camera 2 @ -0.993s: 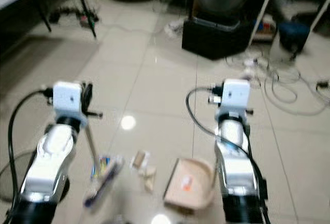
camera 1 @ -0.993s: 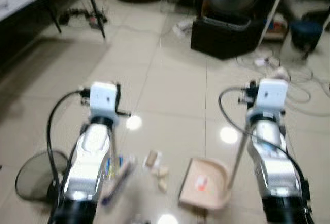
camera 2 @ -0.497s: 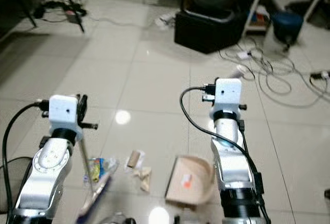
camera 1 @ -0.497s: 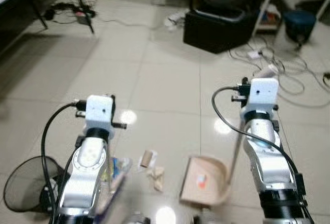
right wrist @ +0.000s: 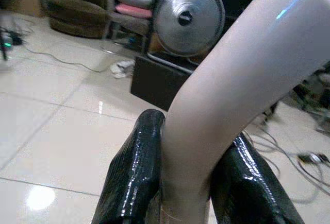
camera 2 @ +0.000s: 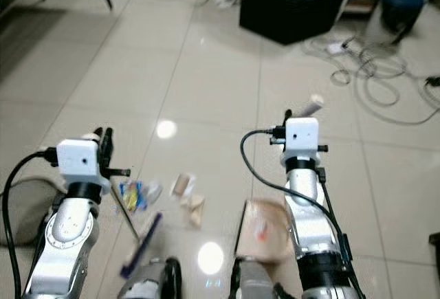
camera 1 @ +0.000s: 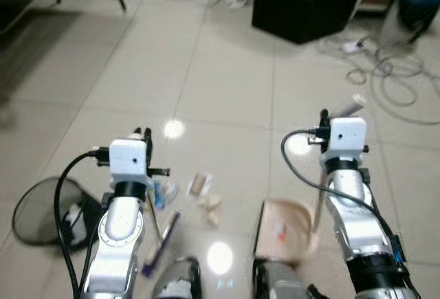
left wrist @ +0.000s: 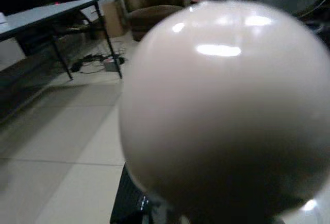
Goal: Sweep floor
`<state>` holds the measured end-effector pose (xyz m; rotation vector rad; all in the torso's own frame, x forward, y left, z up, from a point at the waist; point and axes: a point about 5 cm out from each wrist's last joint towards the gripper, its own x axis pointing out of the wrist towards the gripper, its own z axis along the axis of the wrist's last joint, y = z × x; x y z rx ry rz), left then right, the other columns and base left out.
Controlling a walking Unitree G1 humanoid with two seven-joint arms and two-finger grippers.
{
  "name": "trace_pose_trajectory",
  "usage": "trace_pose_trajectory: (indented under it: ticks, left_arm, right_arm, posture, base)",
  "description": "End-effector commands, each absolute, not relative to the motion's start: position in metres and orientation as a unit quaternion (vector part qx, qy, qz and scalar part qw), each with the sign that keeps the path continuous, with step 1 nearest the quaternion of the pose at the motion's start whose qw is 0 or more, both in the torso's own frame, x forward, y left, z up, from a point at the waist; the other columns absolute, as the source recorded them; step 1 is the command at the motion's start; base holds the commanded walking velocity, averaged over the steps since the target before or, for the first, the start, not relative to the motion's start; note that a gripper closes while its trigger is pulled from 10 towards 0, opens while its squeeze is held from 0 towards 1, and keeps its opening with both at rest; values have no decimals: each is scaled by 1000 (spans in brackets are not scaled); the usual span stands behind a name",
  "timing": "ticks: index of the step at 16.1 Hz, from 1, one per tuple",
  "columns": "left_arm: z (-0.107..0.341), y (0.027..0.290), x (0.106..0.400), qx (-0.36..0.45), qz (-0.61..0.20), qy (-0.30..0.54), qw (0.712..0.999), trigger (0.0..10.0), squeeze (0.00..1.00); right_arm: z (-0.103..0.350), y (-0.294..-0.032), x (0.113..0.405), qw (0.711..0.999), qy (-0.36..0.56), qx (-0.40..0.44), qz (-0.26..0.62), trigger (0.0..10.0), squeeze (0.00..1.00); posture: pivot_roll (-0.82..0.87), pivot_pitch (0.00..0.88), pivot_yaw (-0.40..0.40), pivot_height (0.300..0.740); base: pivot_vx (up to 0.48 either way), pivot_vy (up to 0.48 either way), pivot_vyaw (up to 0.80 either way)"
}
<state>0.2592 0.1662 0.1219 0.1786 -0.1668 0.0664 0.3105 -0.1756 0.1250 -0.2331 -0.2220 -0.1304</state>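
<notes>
Humanoid robot mid-sweep on a cream tiled floor (camera 1: 227, 86). Compared with one second earlier, the head camera has tipped downward and the scene has shifted up the picture, so the black box with the fan has slid toward the top edge; the small scraps of litter (camera 1: 206, 199) (a cardboard tube, crumpled paper, a blue-and-yellow wrapper) now lie further from the beige plastic dustpan (camera 1: 283, 225) than before, with a strip of bare tile between them, while the purple-headed broom (camera 1: 159, 234) stands on their near, left side. Judged from this, no litter beyond the orange scrap already in the pan has been gathered, and the sweep toward the pan remains to be made. Right tool (right wrist: 191, 183): its two black fingers (right wrist: 135, 172) are closed against the sides of the dustpan's pale curved handle (right wrist: 237, 74), gripping it, with the pan flat on the floor directly ahead of the robot. Left tool (camera 1: 146, 137): it carries the thin broom shaft, whose rounded cream knob (left wrist: 227, 105) blocks the wrist camera; how far the fingers are parted cannot be told. A black mesh bin (camera 1: 41, 209) stands on the floor just outside the left arm.
</notes>
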Motion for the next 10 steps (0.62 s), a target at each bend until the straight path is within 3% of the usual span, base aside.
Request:
trace_pose_trajectory:
  ticks: [1,10]
  left_arm:
    - [123,166,259,96,37,-93,990,10000,0]
    - [122,153,272,68,63,-113,989,10000,0]
  right_arm:
    - [137,-175,313,979,-150,-129,-55,10000,0]
    - [131,-139,333,965,-203,-167,-5,10000,0]
  posture:
    - [25,322,31,740]
    - [61,384,24,740]
  base:
    - [0,0,0]
    - [0,0,0]
